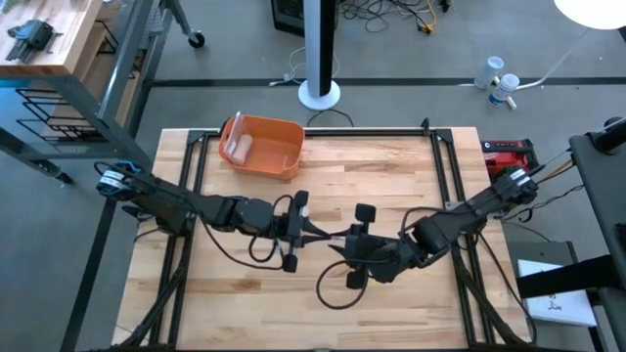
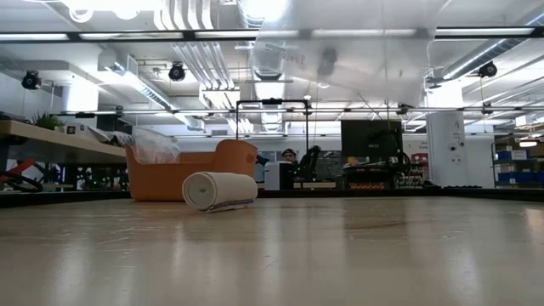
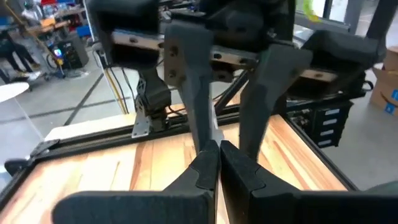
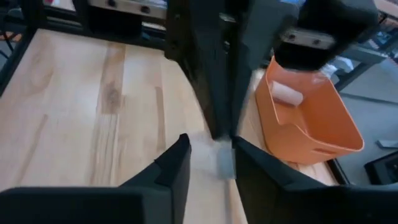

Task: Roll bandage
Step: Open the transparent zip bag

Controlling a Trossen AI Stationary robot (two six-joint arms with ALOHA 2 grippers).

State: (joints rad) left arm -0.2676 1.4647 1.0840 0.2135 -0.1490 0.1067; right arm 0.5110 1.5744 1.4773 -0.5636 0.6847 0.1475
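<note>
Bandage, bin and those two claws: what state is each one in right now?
Bandage roll: rolled up, lying inside the bin.
Orange bin: upright, open-topped, near the table's edge.
Left gripper: shut, at mid-table, tip to tip with the right one.
Right gripper: open, its fingers either side of the left gripper's tips.

Cream-white bandage [image 2: 219, 190], wound into a thick, tight cylinder. Lying on its side on the wooden table [image 2: 340, 246], spiral end turned toward the low camera and slightly left. Outer layer smooth, with a loose edge showing along the bottom at the right end. Just in front of the orange bin [image 2: 170, 177], overlapping its lower right corner in the low view; touching or not, unclear.
</note>
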